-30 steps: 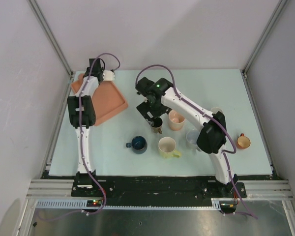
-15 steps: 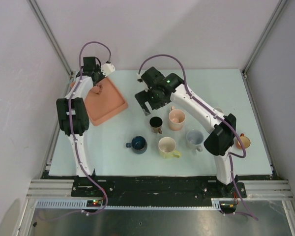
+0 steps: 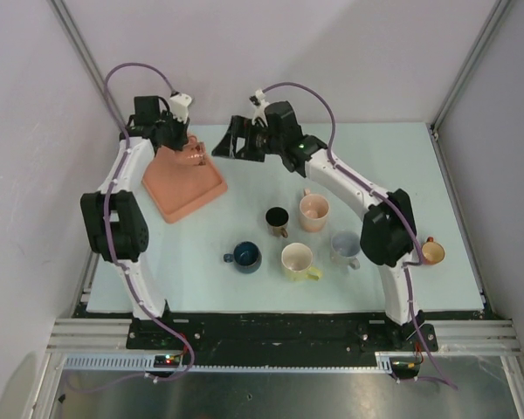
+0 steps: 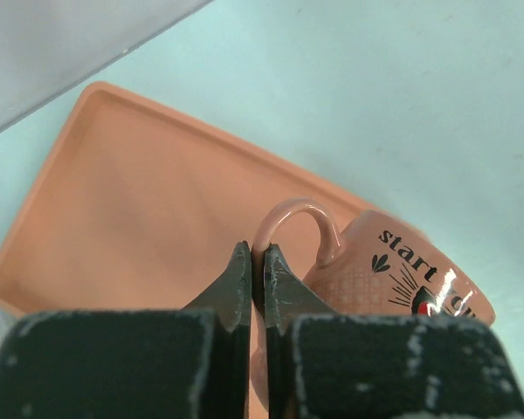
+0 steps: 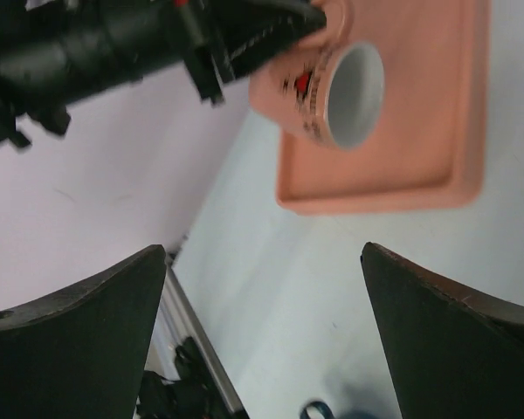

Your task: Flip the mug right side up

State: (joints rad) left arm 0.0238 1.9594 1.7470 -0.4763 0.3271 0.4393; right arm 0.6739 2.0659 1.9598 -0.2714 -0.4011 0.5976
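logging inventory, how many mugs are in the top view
7: pink printed mug in the left gripper over the tray; brown mug, peach mug, blue mug, yellow mug and grey mug mid-table; orange mug far right. The right arm may hide more.

Salmon, black-lettered mug (image 4: 393, 275); salmon tray (image 4: 140, 209)

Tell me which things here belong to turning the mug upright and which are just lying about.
Job: pink mug, left gripper shut on its handle, open right gripper facing it.
Lying about: orange tray, dark mug, peach mug, blue mug, yellow mug, grey mug, orange mug.
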